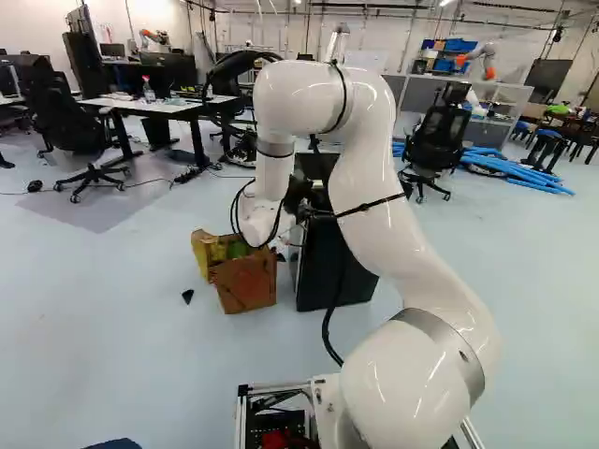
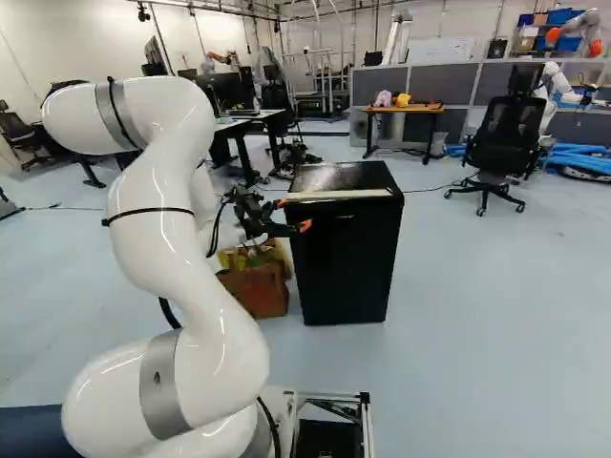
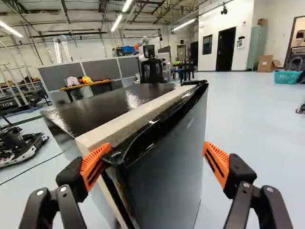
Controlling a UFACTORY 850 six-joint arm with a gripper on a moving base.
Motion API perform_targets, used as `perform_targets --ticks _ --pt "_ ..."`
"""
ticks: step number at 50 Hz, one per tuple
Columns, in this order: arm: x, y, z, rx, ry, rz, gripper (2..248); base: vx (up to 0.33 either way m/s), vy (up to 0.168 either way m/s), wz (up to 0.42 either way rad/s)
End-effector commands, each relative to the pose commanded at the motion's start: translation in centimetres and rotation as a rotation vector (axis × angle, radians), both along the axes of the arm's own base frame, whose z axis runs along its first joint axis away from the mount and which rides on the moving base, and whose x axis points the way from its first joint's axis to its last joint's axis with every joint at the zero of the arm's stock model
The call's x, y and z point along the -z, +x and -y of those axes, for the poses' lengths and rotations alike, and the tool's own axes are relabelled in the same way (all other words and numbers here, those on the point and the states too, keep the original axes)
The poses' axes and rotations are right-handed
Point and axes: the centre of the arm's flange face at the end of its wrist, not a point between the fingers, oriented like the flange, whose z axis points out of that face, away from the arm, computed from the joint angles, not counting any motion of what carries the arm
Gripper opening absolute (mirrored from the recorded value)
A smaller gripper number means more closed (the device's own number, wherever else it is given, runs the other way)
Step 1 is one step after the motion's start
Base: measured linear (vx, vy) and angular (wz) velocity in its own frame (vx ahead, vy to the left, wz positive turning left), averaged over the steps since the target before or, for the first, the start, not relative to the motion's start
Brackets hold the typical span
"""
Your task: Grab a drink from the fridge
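I have the hand (image 3: 156,153) spread; the fridge (image 3: 167,152) lies just ahead, its near corner by one orange pad (image 3: 92,167)

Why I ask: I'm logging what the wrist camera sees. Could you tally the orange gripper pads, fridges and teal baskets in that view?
Orange pads: 2
Fridge: 1
Teal basket: 1
Total: 4
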Motion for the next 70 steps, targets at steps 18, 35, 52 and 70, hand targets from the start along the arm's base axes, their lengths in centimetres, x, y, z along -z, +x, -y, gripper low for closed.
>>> perform_targets --ticks 18,35,52,70 --pt "-0.1 -1.6 0.3 0.007 -0.007 -0.02 247 0.0 0.0 0.0" --pt "-0.2 -3.6 0.6 0.008 -0.018 -0.047 247 0.0 0.0 0.0" --pt "-0.3 -6.2 1.0 0.012 -0.036 -0.077 247 0.0 0.0 0.0" --pt "-0.5 -9.0 1.7 0.025 -0.061 -0.107 247 0.0 0.0 0.0"
